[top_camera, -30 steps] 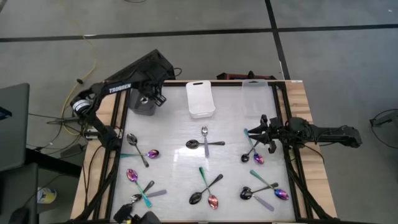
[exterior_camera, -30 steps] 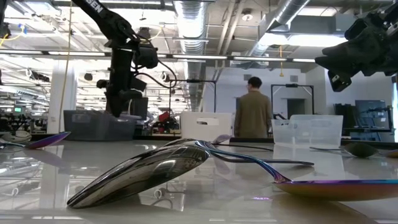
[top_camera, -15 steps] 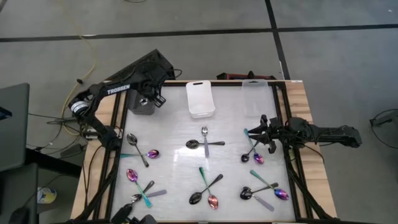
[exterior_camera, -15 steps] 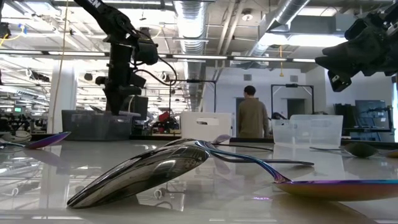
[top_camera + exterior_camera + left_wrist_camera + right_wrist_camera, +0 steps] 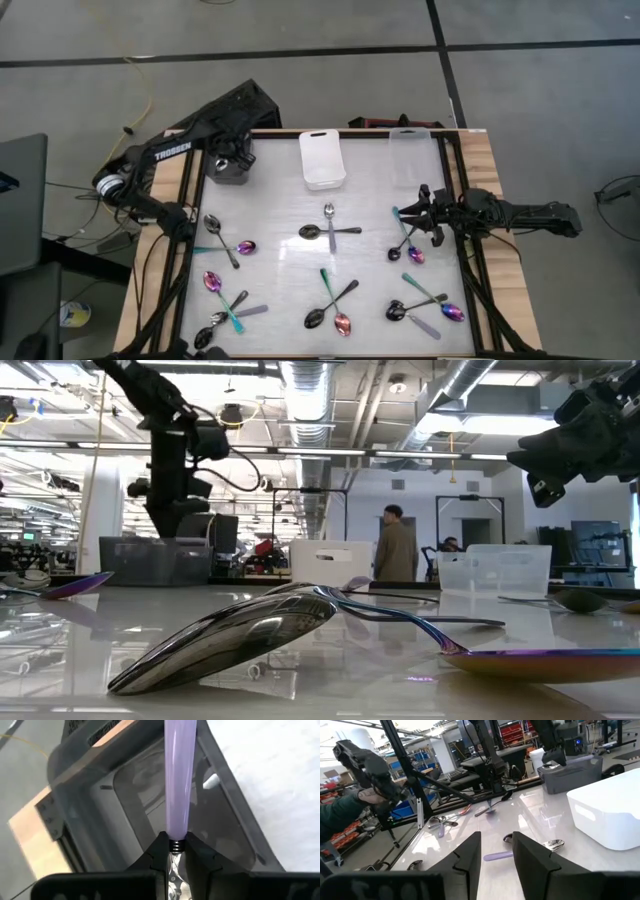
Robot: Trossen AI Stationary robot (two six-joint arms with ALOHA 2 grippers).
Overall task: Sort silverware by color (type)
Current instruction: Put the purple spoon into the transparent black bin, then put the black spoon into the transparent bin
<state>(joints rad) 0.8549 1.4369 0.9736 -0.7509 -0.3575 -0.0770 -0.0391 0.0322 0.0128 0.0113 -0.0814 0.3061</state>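
Two arms up, quick status from my remote seat:

Left gripper (image 5: pixel 172 851): over the dark grey bin (image 5: pixel 226 168) at the far left corner of the table (image 5: pixel 290 285). Claw is pinched tight on a spoon w/ lavender handle (image 5: pixel 179 780), handle sticking out past the fingertips over the bin opening.

Right gripper (image 5: pixel 424 213): parked in the air by the right edge, fingers partway apart, nothing between them afaict. Just beside a small cluster of spoons (image 5: pixel 407 243).

Silverware still on table: silver/black pair crossed mid-table (image 5: pixel 324 229), black + purple + teal-handled ones spread along the near half (image 5: pixel 333 305), more at left (image 5: pixel 226 243) and near-right (image 5: pixel 425 309).

White bin (image 5: pixel 322 158): far edge, middle.

Clear bin (image 5: pixel 409 152): far edge, right of the white one.

Bg: person (image 5: pixel 397 544) standing in the room behind, seen from the low cam.
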